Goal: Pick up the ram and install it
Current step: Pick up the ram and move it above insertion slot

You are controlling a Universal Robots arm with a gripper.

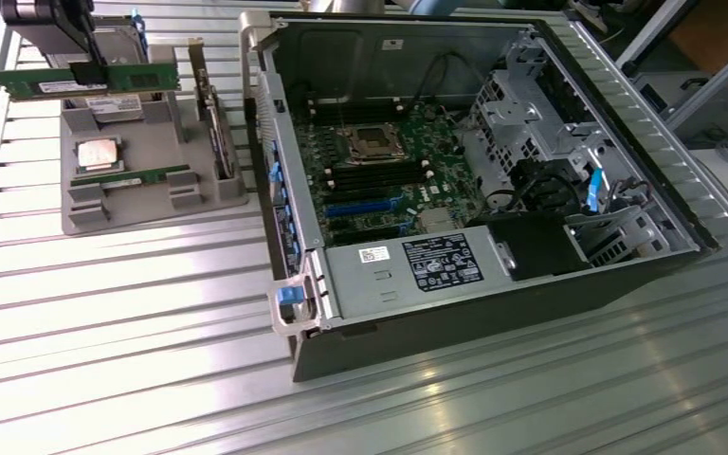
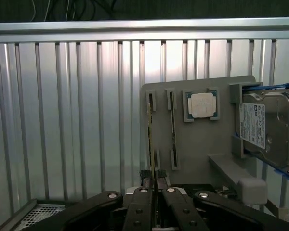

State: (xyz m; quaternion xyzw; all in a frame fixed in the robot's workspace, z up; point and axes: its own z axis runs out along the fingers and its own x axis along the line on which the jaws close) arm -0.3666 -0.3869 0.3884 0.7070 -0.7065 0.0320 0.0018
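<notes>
The black gripper (image 1: 86, 70) is cut off at the exterior view's top left. It is clamped on the long green ram stick (image 1: 29, 83), held just above the grey plastic holder (image 1: 149, 137) by the ribbed metal table (image 1: 124, 313)'s far edge. A square silver processor chip (image 1: 96, 152) is seated in the holder. Rightward, an open black computer case (image 1: 491, 318) is seen.

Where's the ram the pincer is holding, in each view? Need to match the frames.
Exterior view: the ram is at the exterior view's top left, clamped in the pincer above the grey holder.
Wrist view: the ram is a thin edge-on strip gripped in the pincer, over the grey holder.
Shared landmark: the square silver processor seated in the holder.
</notes>
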